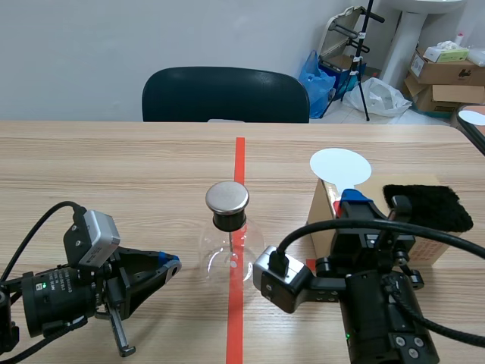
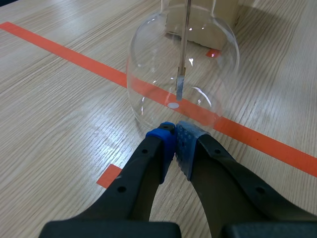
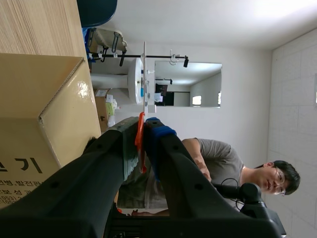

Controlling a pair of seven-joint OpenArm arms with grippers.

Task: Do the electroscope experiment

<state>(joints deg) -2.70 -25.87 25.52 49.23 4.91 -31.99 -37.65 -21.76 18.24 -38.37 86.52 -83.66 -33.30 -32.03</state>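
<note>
One electroscope (image 1: pixel 226 236), one disc paddle (image 1: pixel 340 167), one box (image 1: pixel 321 216), one black cloth (image 1: pixel 426 206).

My left arm lies low along the bench (image 1: pixel 114 174), its pincer (image 1: pixel 168 265) nearly level and pointing in toward the middle, blue pads (image 2: pixel 166 139) pressed together on nothing. My right arm stands taller at the near right, wrist rolled onto its side, pincer (image 1: pixel 353 199) pointing away from me, fingers (image 3: pixel 163 148) clamped on a thin orange handle (image 3: pixel 140 139).
</note>
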